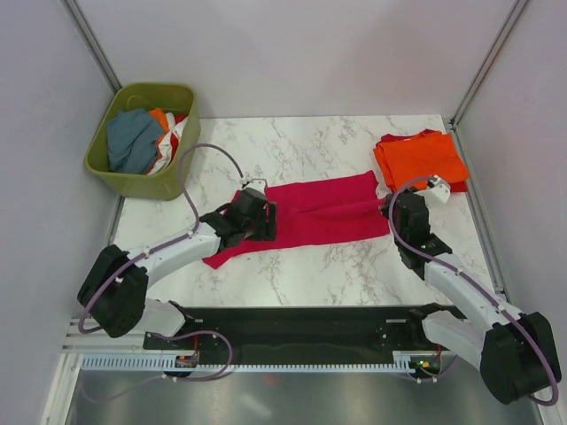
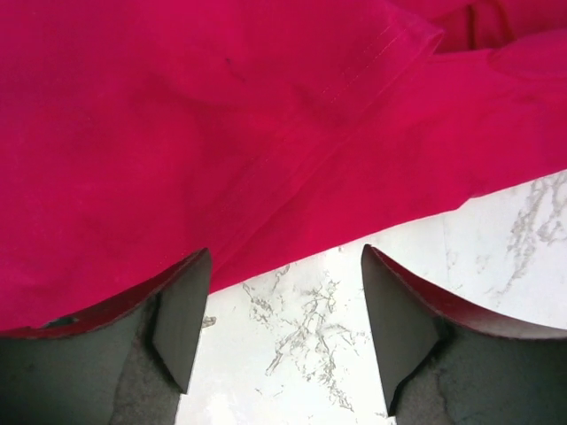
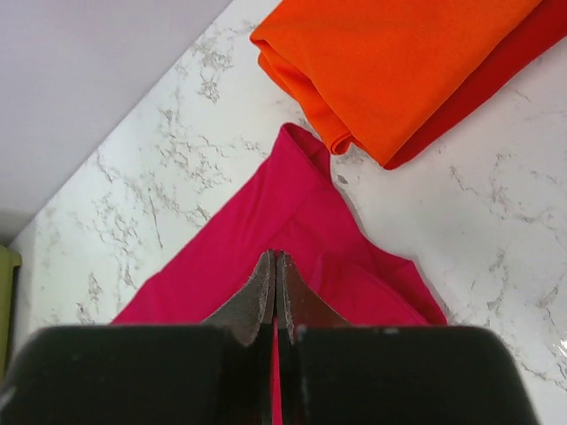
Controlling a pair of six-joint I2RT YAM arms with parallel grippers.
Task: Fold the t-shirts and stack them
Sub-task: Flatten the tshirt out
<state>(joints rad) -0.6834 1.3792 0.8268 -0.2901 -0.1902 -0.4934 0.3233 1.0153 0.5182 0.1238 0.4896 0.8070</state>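
Observation:
A magenta-pink t-shirt [image 1: 323, 212] lies stretched across the middle of the marble table [image 1: 310, 270]. My left gripper [image 1: 266, 221] is open at the shirt's left end. In the left wrist view, the shirt's hem [image 2: 221, 115] runs just past the fingertips of the left gripper [image 2: 285, 254], with bare marble between the fingers. My right gripper [image 1: 394, 208] is shut on the shirt's right end. In the right wrist view, a strip of the pink cloth [image 3: 266, 212] shows between the closed jaws of the right gripper [image 3: 275, 257]. A folded orange t-shirt [image 1: 421, 159] [image 3: 399, 62] lies on a red one [image 3: 496, 71] at the back right.
An olive-green basket [image 1: 133, 181] at the back left holds grey-blue, orange and white clothes. Grey walls close in the table on three sides. A black rail carrying the arm bases [image 1: 301, 332] runs along the near edge.

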